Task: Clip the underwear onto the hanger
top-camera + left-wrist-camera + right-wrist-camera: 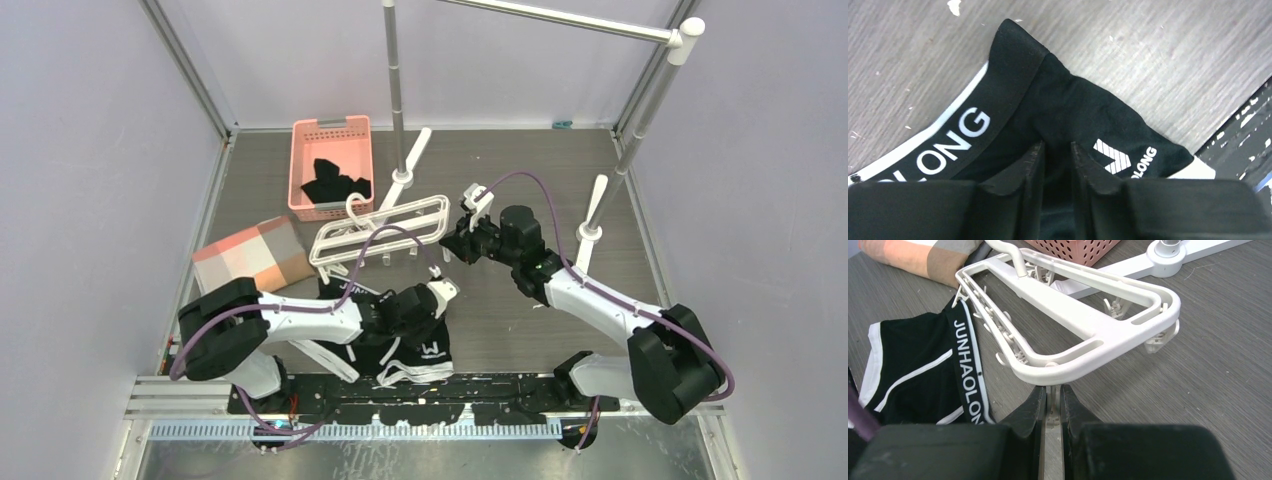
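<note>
Underwear (428,350) lies crumpled on the counter (500,330) by the near edge, close to the hanger (1063,307) and with one waistband corner in one of its clips. The left fingers (1030,165) stand narrow around a fold of black cloth beside the logo, not on the waistband. Risk: so shallow a pinch may slip on lifting, or bring the garment up bunched. The right fingers (1033,407) are pinched on one small clip (1052,415) under the hanger's rim, a hold from which the frame may twist or drop.

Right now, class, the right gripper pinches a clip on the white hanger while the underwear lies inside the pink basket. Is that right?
No: the underwear lies on the table, not inside the pink basket, as the top external view shows. The rest holds.
</note>
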Robot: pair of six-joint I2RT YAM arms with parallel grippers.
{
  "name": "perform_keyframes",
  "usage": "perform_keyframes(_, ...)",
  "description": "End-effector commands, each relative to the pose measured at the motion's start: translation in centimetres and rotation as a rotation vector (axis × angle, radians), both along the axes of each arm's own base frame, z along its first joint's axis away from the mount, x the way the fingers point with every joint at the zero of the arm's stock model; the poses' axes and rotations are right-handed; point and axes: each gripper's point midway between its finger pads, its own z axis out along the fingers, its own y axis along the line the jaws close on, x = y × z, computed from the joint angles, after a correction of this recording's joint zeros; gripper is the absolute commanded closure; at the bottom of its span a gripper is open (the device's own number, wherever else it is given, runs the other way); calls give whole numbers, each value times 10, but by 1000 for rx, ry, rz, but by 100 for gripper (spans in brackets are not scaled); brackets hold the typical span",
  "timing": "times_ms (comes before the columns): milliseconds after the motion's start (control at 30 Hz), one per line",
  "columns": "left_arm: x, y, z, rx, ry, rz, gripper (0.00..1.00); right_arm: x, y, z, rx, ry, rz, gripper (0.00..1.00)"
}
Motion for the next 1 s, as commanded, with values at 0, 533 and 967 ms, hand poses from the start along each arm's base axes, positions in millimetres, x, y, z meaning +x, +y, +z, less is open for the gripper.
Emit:
perform_keyframes(0, -27, 6, -5, 52, 45, -7, 79, 9, 1, 46, 64, -131, -5, 99)
perform_keyframes(533, -20, -8, 51, -37, -148, -163, 59, -4, 6, 35, 56, -99, 67, 99)
perform_keyframes(967, 44, 15, 81, -79, -225, -117, 48, -9, 4, 25, 79, -14, 41, 99)
